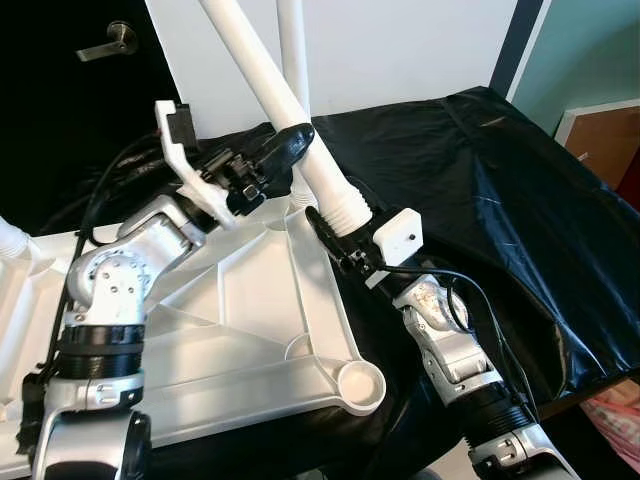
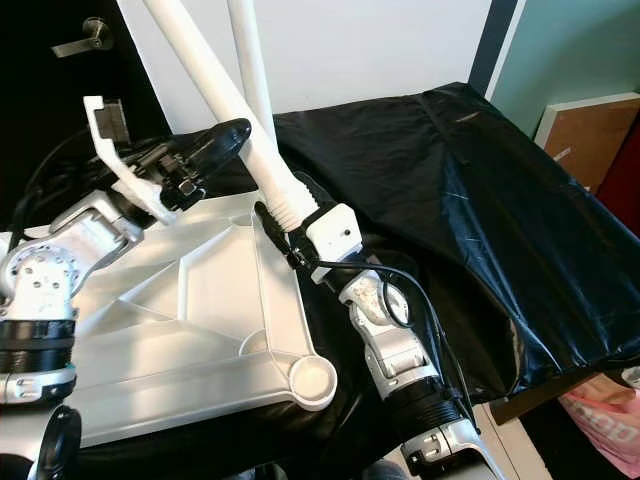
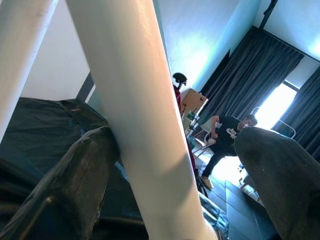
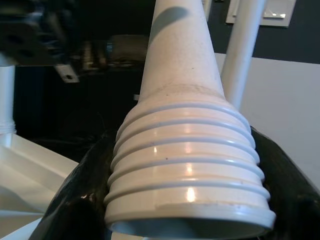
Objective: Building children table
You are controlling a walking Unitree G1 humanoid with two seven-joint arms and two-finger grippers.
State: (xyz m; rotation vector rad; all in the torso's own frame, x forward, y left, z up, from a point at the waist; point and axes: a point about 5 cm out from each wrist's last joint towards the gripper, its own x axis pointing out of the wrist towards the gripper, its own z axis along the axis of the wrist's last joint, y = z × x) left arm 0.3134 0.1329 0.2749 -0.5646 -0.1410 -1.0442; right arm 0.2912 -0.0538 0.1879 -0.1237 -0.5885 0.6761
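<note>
Black cover: draped over the work surface.
Tabletop: white, lay underside up on the black cover, round corner socket nearest the robot.
Table leg: white, tilted, threaded end low beside the tabletop's edge.
Second leg: stood behind it.
Right gripper: fingers closed around the table leg's ribbed thread.
Left gripper: one finger touched the table leg higher up, the other stood apart; spread wide.
Person: seated far off, by curtains.

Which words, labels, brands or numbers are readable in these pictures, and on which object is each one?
No text can be read.
Person's dark shirt: a pale print, too blurred to read.
Pink bag on the floor: pale lettering, cut off and too blurred.
White table leg and tabletop: no markings.
</note>
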